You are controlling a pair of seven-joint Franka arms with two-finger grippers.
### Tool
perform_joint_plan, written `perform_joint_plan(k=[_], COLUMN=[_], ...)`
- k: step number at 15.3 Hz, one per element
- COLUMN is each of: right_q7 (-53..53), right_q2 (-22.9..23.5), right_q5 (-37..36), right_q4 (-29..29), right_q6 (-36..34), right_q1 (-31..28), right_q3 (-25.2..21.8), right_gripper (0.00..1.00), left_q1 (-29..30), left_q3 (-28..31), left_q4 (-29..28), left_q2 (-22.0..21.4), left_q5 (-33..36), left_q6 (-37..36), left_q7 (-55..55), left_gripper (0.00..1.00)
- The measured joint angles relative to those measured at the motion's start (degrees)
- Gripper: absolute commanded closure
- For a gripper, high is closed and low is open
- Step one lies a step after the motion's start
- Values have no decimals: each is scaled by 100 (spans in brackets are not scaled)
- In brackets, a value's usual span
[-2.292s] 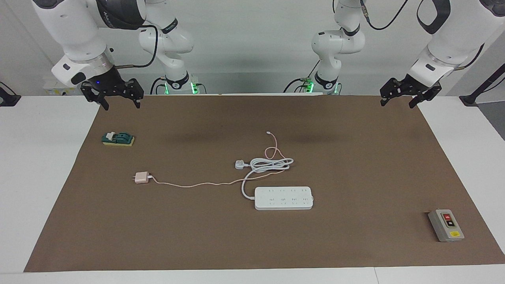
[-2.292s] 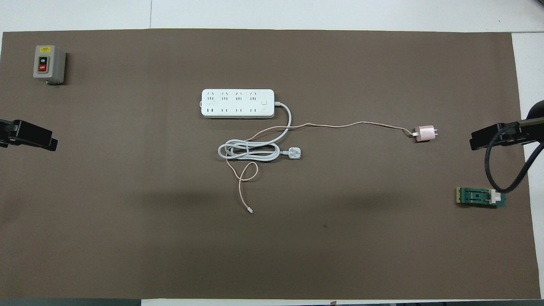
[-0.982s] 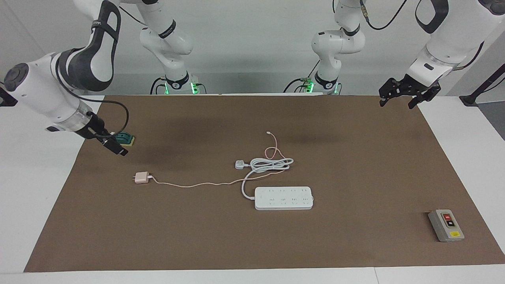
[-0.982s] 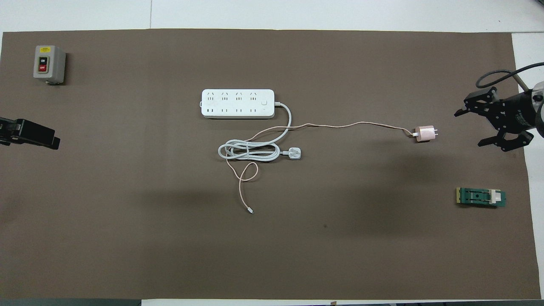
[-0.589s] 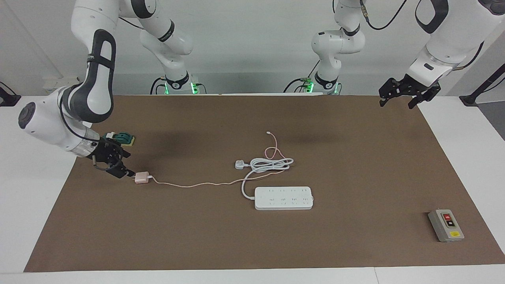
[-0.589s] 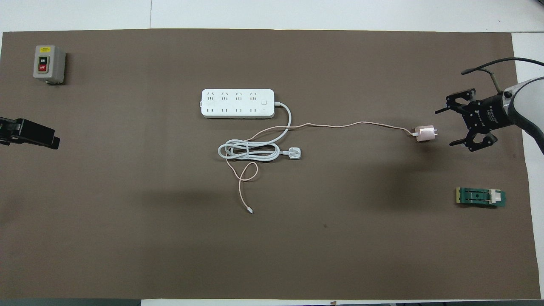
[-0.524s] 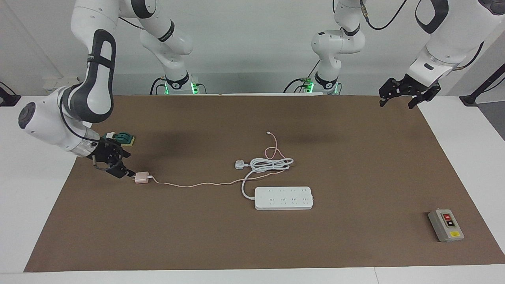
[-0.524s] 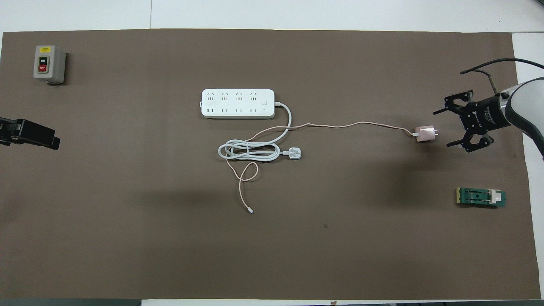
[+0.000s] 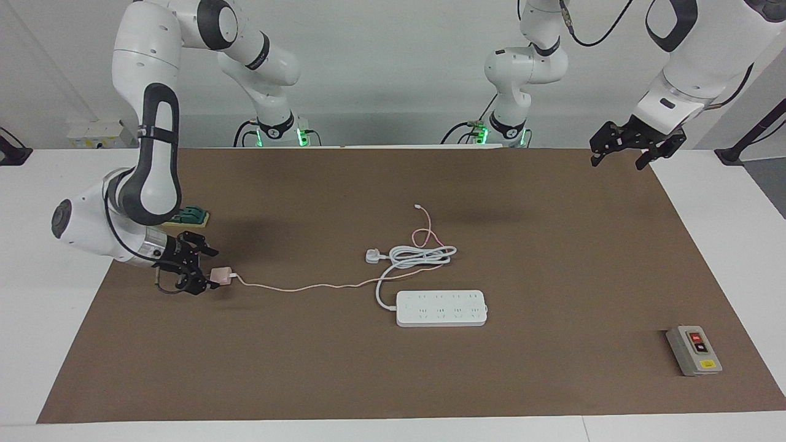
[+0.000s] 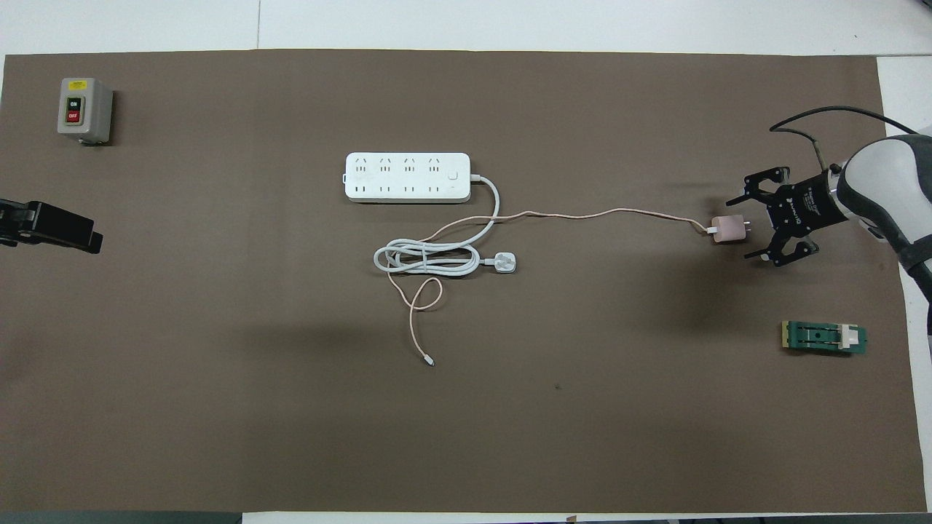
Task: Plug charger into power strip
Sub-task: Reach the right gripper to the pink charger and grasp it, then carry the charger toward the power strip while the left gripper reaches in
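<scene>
I see the right gripper (image 10: 741,227), jaws spread, flanking the pink cube charger (image 10: 729,228); the left gripper (image 9: 619,158) waits, jaws spread; flat white power strip (image 10: 406,177).

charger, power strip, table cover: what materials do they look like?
Charger: likely moulded plastic, pale pink, smooth, matte; its prongs look metallic, though that is hard to confirm. Power strip: probably rigid white plastic, smooth with a faint sheen, moulded socket slots. Table cover: flat brown sheet, matte, no glare; could be paper, card or thin felt.
</scene>
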Motion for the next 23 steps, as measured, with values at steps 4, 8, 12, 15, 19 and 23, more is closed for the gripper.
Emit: perform_joint_plan(k=[4,8,12,15,19,23], right_q7=[0,0,-42,-311,-359,-376], right_q2=[43,75,147,166,110,105], right_q5=[0,0,-1,-1,-31,-125], right_q4=[2,-2,-13,-94,-88,-76], right_q6=[191,258,287,395,418,425], right_q1=[1,2,13,13,30,70], right_q3=[1,1,9,8,15,13], right_gripper=[0,0,35,100,100,100], left_q1=[8,8,8,8,8,1], left_q3=[21,21,21,20,19,-6], left_q4=[0,0,0,0,0,0], left_q2=[0,0,0,0,0,0], left_q5=[0,0,0,0,0,0], left_q6=[0,0,0,0,0,14], left_q7=[0,0,0,0,0,0], left_gripper=[0,0,0,0,0,0])
